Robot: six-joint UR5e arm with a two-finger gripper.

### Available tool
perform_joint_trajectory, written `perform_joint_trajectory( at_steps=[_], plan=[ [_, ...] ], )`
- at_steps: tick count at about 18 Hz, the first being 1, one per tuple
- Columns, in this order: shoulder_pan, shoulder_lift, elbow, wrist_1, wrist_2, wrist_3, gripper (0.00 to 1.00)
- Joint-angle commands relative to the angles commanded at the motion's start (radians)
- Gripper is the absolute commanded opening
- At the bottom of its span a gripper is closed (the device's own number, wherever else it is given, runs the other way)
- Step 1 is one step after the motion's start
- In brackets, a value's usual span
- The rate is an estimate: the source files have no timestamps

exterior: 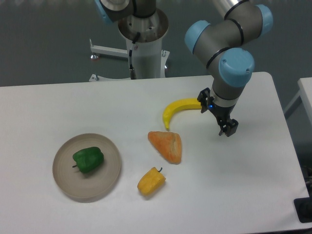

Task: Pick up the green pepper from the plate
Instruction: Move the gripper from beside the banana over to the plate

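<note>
Green pepper (88,160) sits on plate (87,166), near its centre.
Claw (227,127) hangs well right of plate, beside banana (179,109); nothing held, finger spread not readable.

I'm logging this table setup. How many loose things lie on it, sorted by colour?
Green: 1, glossy green pepper
Yellow: 2, curved yellow banana and small yellow pepper
Orange: 1, wedge-shaped orange piece
Beige-grey: 1, round plate under the green pepper
Total: 5
</note>
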Motion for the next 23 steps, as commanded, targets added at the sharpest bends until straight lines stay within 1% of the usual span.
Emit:
perform_joint_trajectory(
  at_steps=[2, 6, 8, 10, 12, 16, 18, 19, 21, 23],
  plan=[
    [-0.002, 0.000, 0.000, 0.000, -0.003, -0.008, 1.00],
    [-0.009, -0.018, 0.000, 0.000, -0.011, -0.024, 1.00],
    [-0.018, -0.017, 0.000, 0.000, -0.012, -0.049, 1.00],
    [-0.046, -0.015, 0.002, 0.002, -0.011, -0.093, 1.00],
    [-0.086, -0.015, 0.005, 0.002, -0.009, -0.159, 1.00],
    [-0.179, -0.011, 0.002, 0.008, -0.028, -0.242, 1.00],
    [-0.224, -0.014, 0.002, 0.009, -0.041, -0.314, 1.00],
    [-0.259, -0.018, 0.000, 0.015, -0.041, -0.352, 1.00],
    [-0.320, -0.031, 0.002, 0.043, -0.044, -0.411, 1.00],
    [-0.368, -0.049, 0.002, 0.090, -0.052, -0.495, 1.00]
  ],
)
